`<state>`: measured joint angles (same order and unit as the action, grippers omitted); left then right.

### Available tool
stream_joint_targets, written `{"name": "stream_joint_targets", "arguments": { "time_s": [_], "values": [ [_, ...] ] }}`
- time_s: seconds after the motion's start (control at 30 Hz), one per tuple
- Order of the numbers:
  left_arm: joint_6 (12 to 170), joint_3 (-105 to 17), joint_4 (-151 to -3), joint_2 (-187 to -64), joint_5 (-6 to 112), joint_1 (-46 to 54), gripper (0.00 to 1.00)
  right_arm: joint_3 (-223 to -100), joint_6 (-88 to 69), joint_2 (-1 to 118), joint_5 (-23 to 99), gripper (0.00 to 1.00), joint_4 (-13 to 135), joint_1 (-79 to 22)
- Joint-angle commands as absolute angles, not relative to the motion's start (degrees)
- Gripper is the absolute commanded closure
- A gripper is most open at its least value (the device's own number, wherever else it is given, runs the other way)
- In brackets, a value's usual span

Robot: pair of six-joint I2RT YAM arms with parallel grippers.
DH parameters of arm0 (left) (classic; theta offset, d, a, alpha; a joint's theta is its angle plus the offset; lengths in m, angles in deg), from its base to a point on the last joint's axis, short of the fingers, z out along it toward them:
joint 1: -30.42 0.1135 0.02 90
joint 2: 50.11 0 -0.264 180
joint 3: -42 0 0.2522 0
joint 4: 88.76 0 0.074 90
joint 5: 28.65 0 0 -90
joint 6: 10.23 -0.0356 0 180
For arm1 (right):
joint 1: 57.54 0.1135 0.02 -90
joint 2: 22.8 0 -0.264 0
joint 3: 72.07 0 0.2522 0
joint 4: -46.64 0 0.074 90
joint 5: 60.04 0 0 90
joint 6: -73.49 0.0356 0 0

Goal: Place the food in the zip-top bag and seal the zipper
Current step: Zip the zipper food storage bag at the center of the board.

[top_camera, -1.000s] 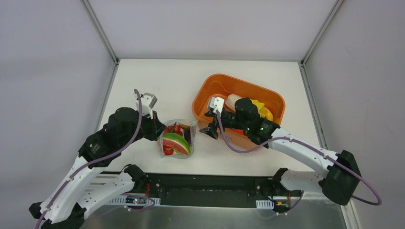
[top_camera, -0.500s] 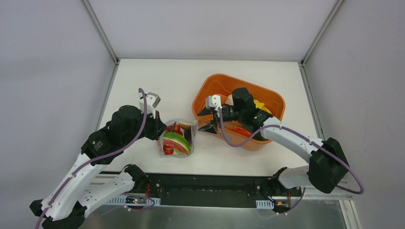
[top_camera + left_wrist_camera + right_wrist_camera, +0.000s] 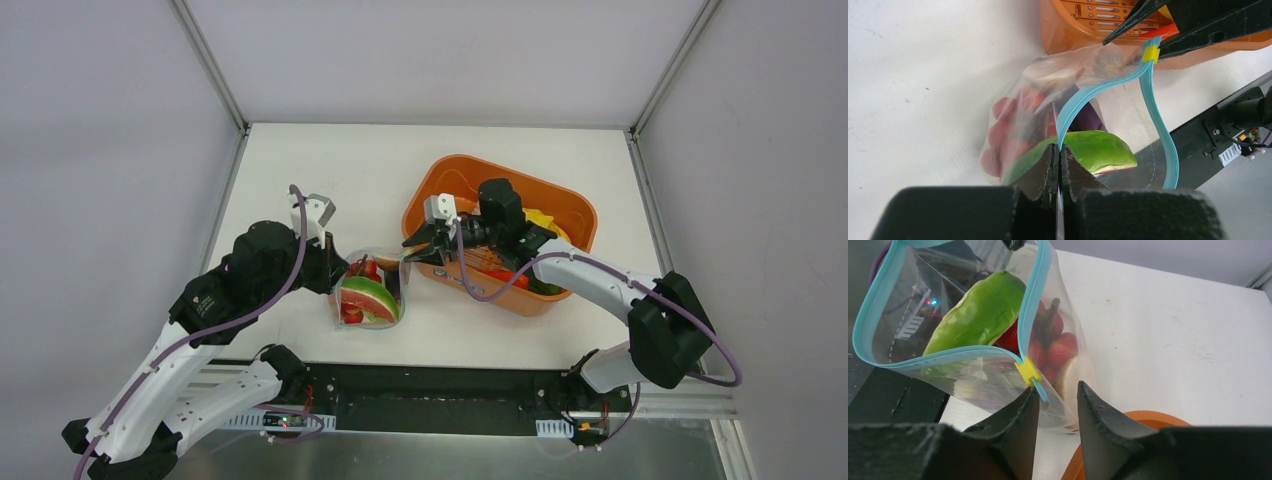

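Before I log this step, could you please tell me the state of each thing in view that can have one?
zip-top bag: upright, mouth open, food inside.
zipper: unsealed, strips parted.
yellow slider: at the strip's end nearest the tub.
left fingers: shut on the zipper.
right fingers: open, around the bag's corner by the slider.
orange tub: holds some food.

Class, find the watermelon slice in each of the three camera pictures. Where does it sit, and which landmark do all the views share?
Top view: watermelon slice left of centre, inside the bag.
Left wrist: watermelon slice lower centre, green side showing.
Right wrist: watermelon slice upper left, green side showing.
Shared landmark: orange tub, beside the bag.
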<state>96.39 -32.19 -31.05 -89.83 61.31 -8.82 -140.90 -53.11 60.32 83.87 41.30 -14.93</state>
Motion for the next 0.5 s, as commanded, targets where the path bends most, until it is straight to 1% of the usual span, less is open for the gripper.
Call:
{"name": "stream_joint_targets", "arguments": {
  "time_s": [0.0, 0.17, 0.27, 0.3, 0.47],
  "values": [
    [95.2, -32.7, -31.4, -89.8, 60.5, -8.2, 1.00, -141.8, -50.7, 61.3, 88.3, 0.67, 33.4, -15.1],
    [95.3, -32.6, -31.2, -89.0, 60.9, -8.2, 1.00, -140.9, -50.8, 61.1, 88.3, 0.82, 33.3, -15.1],
    [95.3, -32.9, -30.8, -88.9, 61.0, -8.2, 1.00, -141.0, -50.2, 60.9, 89.0, 0.97, 33.8, -15.0],
    [95.3, -32.9, -30.7, -88.8, 61.0, -8.2, 1.00, -141.0, -49.8, 60.7, 88.6, 1.00, 33.8, -15.0],
    [95.9, -32.7, -30.3, -87.8, 63.8, -8.2, 1.00, -140.7, -44.0, 57.8, 88.4, 1.00, 35.0, -14.8]
  ]
}}
